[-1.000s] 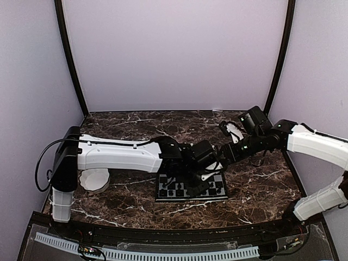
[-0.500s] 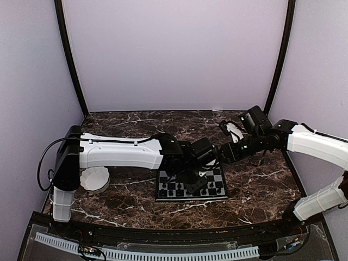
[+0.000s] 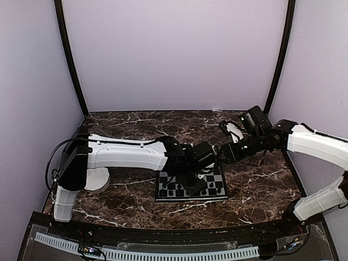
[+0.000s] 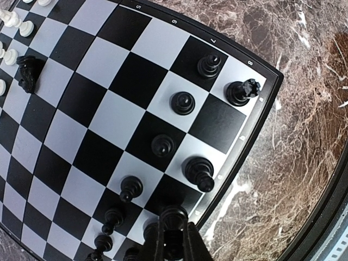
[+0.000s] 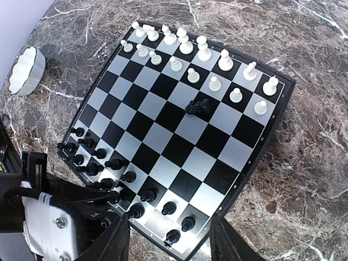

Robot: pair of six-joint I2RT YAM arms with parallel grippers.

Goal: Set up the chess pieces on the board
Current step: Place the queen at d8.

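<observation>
While over board (image 4: pixel 111 117), left hand (image 4: pixel 173 240) grips black piece (image 4: pixel 173 216).

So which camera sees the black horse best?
Right wrist: the horse shows whole, alone mid-board just before the white pawns. Left wrist catches the horse near the picture's left edge. From the top, the left arm covers it.

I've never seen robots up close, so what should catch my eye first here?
A small chessboard on dark marble, white pieces ranked along one edge, black pieces along the other. One stray black piece sits mid-board, close to the white ones. The left gripper pinches a black piece over the black side, while the right gripper hangs open above.
</observation>
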